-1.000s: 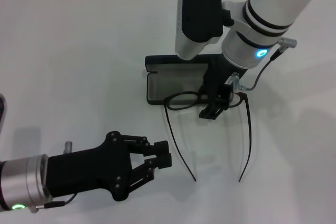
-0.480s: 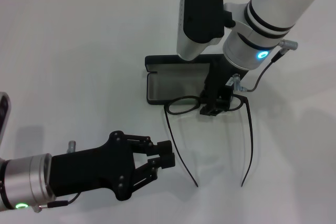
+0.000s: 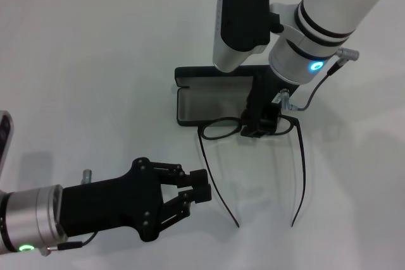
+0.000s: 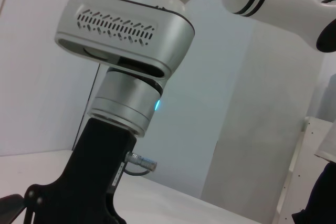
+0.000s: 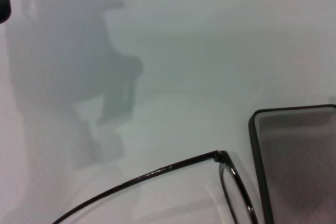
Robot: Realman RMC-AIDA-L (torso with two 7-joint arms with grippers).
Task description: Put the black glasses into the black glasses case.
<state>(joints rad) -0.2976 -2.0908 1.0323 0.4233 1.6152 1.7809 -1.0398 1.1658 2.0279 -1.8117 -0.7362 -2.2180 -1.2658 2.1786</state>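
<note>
The black glasses [image 3: 219,128] have their bridge in my right gripper [image 3: 256,132], which is closing on them. Their lenses sit just at the near edge of the black glasses case [image 3: 212,100]. Their long temple arms [image 3: 215,181] point toward me and cast shadows on the table. The case lies open with its pale grey lining up and its lid at the far side. The right wrist view shows one temple arm [image 5: 157,174], a lens rim and the case's edge [image 5: 253,145]. My left gripper [image 3: 201,188] is part open and empty, low at the near left, apart from the glasses.
The white table [image 3: 95,61] holds nothing else in view. The left wrist view shows only the right arm's wrist [image 4: 126,61] against a pale wall.
My right gripper has closed further on the glasses. My left gripper has stayed where it was.
</note>
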